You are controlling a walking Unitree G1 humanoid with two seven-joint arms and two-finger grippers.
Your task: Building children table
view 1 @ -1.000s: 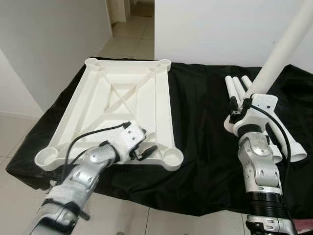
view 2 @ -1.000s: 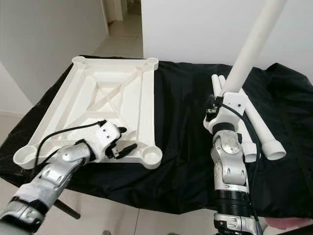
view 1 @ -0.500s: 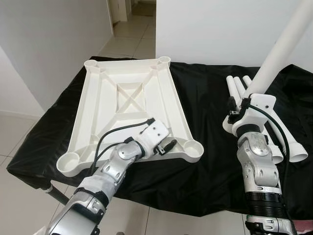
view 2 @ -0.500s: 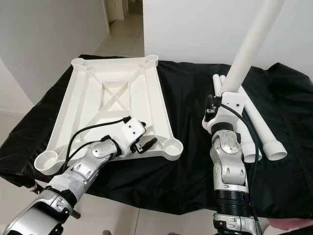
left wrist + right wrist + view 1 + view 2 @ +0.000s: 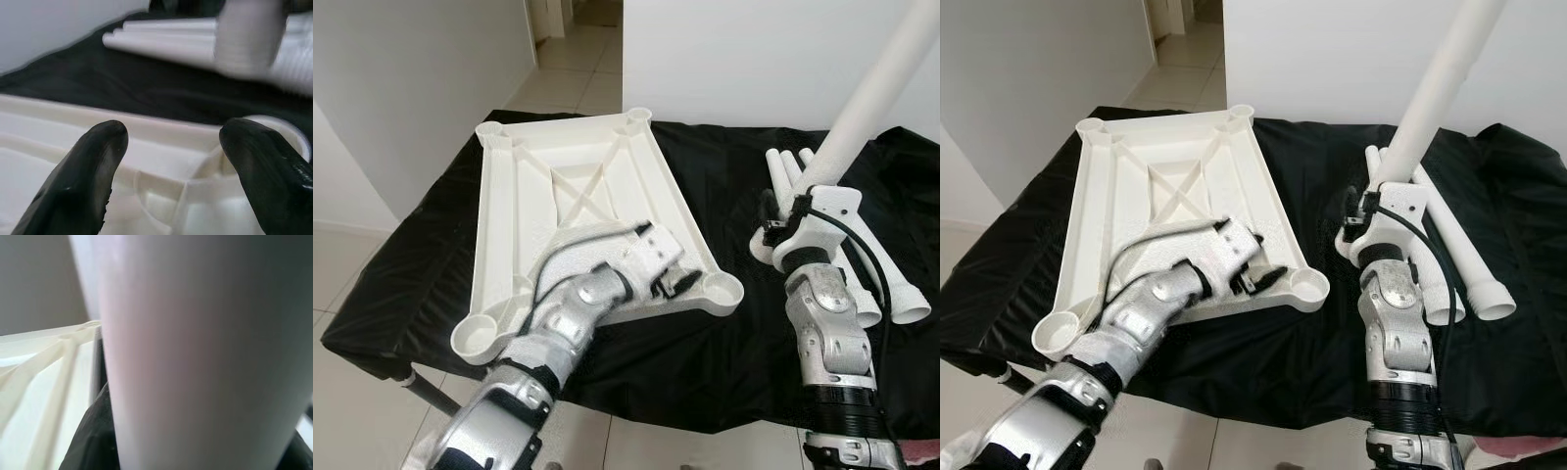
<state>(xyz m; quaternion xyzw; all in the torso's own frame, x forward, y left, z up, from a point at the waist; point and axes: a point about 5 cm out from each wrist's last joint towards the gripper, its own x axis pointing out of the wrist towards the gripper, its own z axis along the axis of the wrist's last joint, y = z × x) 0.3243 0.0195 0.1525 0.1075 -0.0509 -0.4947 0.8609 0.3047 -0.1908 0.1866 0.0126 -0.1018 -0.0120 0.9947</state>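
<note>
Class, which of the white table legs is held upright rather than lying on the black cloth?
The leg in the right end effector; the other legs lie flat.

Black cloth (image 5: 724, 333) — tiled floor (image 5: 342, 274), probably

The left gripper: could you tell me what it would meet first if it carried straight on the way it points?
Probably the round leg socket at the tabletop's near corner, just ahead of the left gripper; depth is uncertain.

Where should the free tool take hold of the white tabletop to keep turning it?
Grip the tabletop on its raised near rim, beside the round leg socket at the near right corner. Come from the near edge with the left tool, fingers straddling the rim: the top lies upside down, so the rim stands up as a thin wall.
</note>
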